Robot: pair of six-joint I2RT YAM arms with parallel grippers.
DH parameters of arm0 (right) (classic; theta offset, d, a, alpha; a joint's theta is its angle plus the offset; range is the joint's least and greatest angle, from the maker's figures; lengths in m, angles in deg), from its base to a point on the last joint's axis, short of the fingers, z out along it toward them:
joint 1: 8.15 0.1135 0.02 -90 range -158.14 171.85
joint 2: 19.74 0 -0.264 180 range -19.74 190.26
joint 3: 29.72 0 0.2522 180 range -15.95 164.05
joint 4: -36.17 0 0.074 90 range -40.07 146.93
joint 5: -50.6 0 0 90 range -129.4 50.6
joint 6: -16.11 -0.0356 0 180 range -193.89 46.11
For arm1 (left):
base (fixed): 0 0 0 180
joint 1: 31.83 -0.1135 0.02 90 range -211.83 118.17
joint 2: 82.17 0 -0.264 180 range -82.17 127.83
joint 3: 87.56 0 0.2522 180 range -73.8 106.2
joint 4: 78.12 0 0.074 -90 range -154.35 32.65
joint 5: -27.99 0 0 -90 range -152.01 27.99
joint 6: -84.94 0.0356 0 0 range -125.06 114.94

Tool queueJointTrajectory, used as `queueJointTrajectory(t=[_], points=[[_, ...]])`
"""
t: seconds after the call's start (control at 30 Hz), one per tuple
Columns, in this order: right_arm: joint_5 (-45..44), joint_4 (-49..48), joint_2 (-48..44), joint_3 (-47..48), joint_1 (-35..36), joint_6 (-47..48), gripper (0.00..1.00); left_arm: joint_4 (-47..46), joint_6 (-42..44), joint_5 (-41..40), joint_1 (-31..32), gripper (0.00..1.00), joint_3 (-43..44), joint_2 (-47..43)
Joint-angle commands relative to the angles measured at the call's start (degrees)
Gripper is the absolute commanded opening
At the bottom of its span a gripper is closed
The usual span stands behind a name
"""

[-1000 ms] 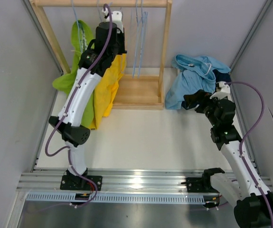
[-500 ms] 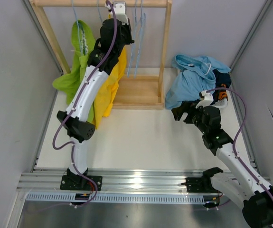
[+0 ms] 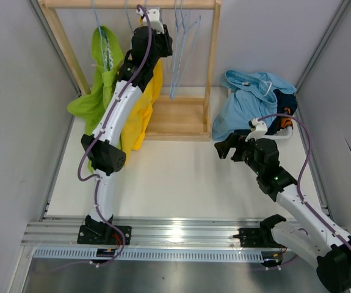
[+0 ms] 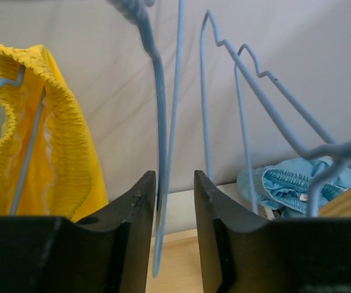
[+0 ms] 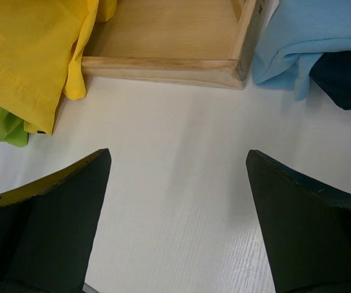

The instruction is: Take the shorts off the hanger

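While the yellow shorts and the lime green shorts hang by their waistbands from hangers on the wooden rack, the task is only part done. The light blue shorts lie heaped on the worktop to the right of the rack. A navy pair sits under their edge, and a scrap of orange pattern shows beside them.

The left arm reaches up to the rail. The left fingers stand only a narrow gap apart, with the wire of a bare blue hanger running down through that gap. The gap looks wider than the wire, so I judge nothing is pinched. The yellow waistband is just to the left of them, stretched over its own hanger, which is why it stays up: the elastic has to be slid off the wire ends before the cloth can drop. The left fingers seem to be lined up on the wrong, empty hanger and would need to shift left to reach the waistband.

The right fingers are spread wide and hold nothing. They hang low over bare worktop between the rack's base and the heap, probably kept there clear of the left arm's work
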Motion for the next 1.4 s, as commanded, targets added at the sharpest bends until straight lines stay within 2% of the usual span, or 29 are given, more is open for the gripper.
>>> queueJointTrajectory(t=[0.0,0.13,0.17,0.3,0.37,0.43,0.5,0.53,0.6,0.87,1.0,1.03,1.2,1.3,1.37], points=[[-1.41,-2.30,0.30,-0.02,1.26,-0.44,0.99,-1.53,-0.69,1.95,-0.24,0.38,0.75,-1.14],[-3.60,-2.39,0.74,0.15,3.45,-0.79,0.99,-0.04,0.29,1.68,-0.24,0.50,-1.88,-3.42],[-3.87,-2.30,0.74,0.24,3.81,-0.79,0.99,0.92,0.37,1.85,-0.24,0.59,-2.76,-4.13],[-5.10,-1.95,0.48,0.59,5.39,-0.97,1.00,2.60,0.11,2.74,-0.06,0.61,-7.86,-9.31],[-5.98,-1.51,0.21,0.85,6.61,-1.14,0.99,3.48,0.37,2.30,0.47,0.67,-12.42,-13.87],[-6.68,-0.81,-0.31,1.03,7.50,-1.23,0.99,4.01,0.90,1.25,1.34,0.77,-15.32,-18.69],[-8.00,-0.28,-1.10,1.29,8.82,-1.32,1.00,5.24,1.78,0.37,2.57,0.83,-18.31,-21.96],[-8.35,0.24,-1.37,1.47,9.34,-1.32,0.99,5.59,2.13,-0.07,3.10,0.92,-19.02,-25.37],[-9.58,0.34,-2.24,1.73,10.84,-1.41,0.99,6.47,2.83,-1.04,4.50,0.98,-21.30,-28.64],[-15.03,4.82,-4.62,3.05,17.16,-1.85,0.99,14.03,2.13,-1.92,7.24,0.99,-24.11,-44.44],[-17.67,5.79,-5.41,3.23,20.15,-1.93,0.99,10.79,6.60,-10.06,6.97,0.99,-32.55,-51.92],[-18.37,6.05,-5.41,3.23,21.03,-2.02,0.99,10.08,7.92,-10.88,6.62,0.99,-35.35,-52.64],[-20.04,6.58,-5.50,2.96,22.79,-2.37,0.99,10.08,8.46,-9.05,3.03,0.99,-37.31,-52.22],[-20.74,7.19,-5.67,2.96,23.41,-2.29,0.99,8.59,8.55,-7.55,1.18,0.93,-37.58,-50.54],[-21.36,7.54,-5.76,2.88,23.67,-2.20,1.00,7.18,8.46,-5.89,0.30,0.93,-37.23,-48.18]])
